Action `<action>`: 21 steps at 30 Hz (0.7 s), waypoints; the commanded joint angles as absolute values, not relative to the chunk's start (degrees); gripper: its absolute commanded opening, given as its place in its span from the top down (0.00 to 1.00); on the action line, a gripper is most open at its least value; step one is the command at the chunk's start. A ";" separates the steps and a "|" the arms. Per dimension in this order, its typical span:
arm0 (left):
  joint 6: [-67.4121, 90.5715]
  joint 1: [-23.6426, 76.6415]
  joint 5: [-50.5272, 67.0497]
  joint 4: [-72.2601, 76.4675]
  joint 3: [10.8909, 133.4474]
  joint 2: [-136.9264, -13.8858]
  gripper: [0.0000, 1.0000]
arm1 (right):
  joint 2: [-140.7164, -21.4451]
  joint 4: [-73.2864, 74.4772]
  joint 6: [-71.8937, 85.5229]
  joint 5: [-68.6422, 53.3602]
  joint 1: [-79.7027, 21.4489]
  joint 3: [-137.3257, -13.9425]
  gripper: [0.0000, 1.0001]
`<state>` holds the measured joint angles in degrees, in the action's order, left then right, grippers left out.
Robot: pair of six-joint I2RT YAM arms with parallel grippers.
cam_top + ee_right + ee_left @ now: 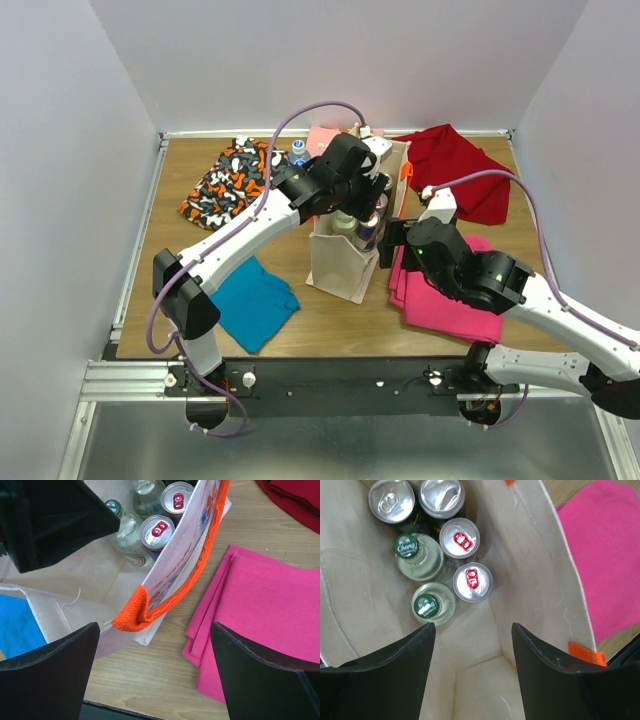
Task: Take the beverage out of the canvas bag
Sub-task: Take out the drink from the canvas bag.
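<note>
The canvas bag [335,270] stands upright mid-table, and my left gripper [362,196] hangs over its mouth. In the left wrist view the bag's inner wall [535,555] surrounds the beverages: two green-capped glass bottles [426,606] [407,546], two red-tabbed cans [472,580] [459,537] and two silver-topped cans [391,500]. There the left gripper [472,645] is open above bare bag floor, with the nearest bottle just past its left fingertip. My right gripper [154,630] is open beside the bag's right side, just below the orange handle [131,614], holding nothing.
A folded pink cloth [450,300] lies right of the bag, under the right arm. At the back are a red cloth [455,165] on the right and a patterned cloth [225,185] on the left. A blue cloth [250,300] lies at the front left. A small bottle [298,152] stands left of the bag's back part.
</note>
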<state>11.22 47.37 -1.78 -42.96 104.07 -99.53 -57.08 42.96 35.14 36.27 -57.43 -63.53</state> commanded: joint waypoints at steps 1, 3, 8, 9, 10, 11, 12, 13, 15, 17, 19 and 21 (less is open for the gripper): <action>13.80 47.29 -4.83 -41.65 103.36 -100.71 0.28 | -56.78 42.98 34.54 35.51 -57.74 -64.07 0.00; 14.15 47.02 -5.10 -43.49 105.29 -101.95 0.28 | -56.16 42.72 34.63 35.68 -57.66 -63.99 0.00; 15.38 46.58 -7.38 -44.47 105.47 -103.97 0.23 | -54.84 42.71 34.63 35.95 -57.74 -64.25 0.00; 15.64 46.50 -7.56 -44.39 105.29 -104.06 0.21 | -54.76 42.89 34.63 36.03 -57.74 -64.34 0.00; 15.91 46.32 -7.56 -44.47 105.12 -104.32 0.20 | -54.67 42.98 34.63 36.21 -57.66 -64.42 0.00; 16.60 46.06 -7.82 -44.30 104.25 -104.24 0.20 | -54.41 42.98 34.63 36.21 -57.74 -64.42 0.00; 17.05 45.88 -8.00 -43.77 103.72 -104.24 0.19 | -54.32 43.07 34.54 36.30 -57.66 -64.34 0.00; 17.57 45.70 -8.17 -43.60 103.19 -104.06 0.18 | -54.40 43.07 34.54 36.39 -57.66 -64.25 0.00; 18.54 45.09 -7.48 -42.20 101.35 -103.54 0.18 | -54.40 43.24 34.54 36.47 -57.66 -64.34 0.00; 19.16 44.56 -6.95 -41.23 99.68 -102.92 0.16 | -54.32 43.24 34.45 36.39 -57.66 -64.16 0.00; 19.51 43.60 -5.37 -40.78 99.32 -103.18 0.16 | -54.40 43.33 34.37 36.39 -57.74 -64.33 0.00; 19.51 42.89 -4.23 -41.13 99.67 -103.71 0.16 | -54.58 43.50 34.28 36.47 -57.66 -64.51 0.00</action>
